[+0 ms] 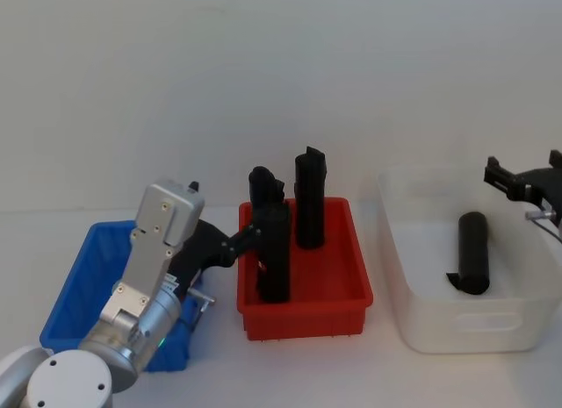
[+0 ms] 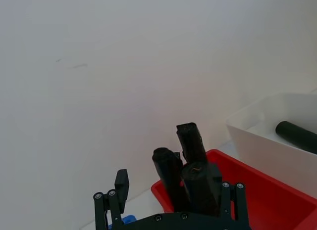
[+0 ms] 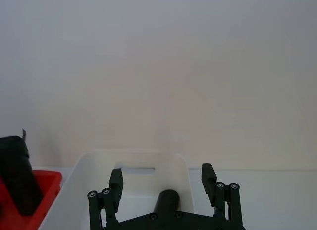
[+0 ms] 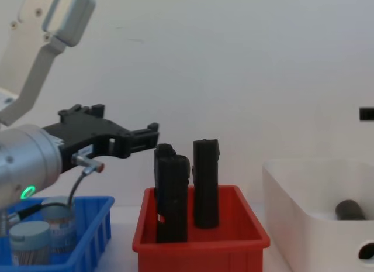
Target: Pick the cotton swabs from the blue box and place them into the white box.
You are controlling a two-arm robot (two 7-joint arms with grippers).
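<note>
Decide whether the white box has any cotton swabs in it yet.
None visible. The white box holds a black cylinder lying flat; the cotton swabs sit in the blue box.

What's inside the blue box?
From the chest view, at least two cotton swab tubs with grey-blue lids stand inside the blue box. From the head view, the left arm covers most of the box, so more tubs could be hidden underneath.

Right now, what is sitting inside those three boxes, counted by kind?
Cotton swab tubs in the blue box: 2 in sight
Black upright blocks in the red bin: 3
Black cylinder in the white box: 1
Total: 6
</note>
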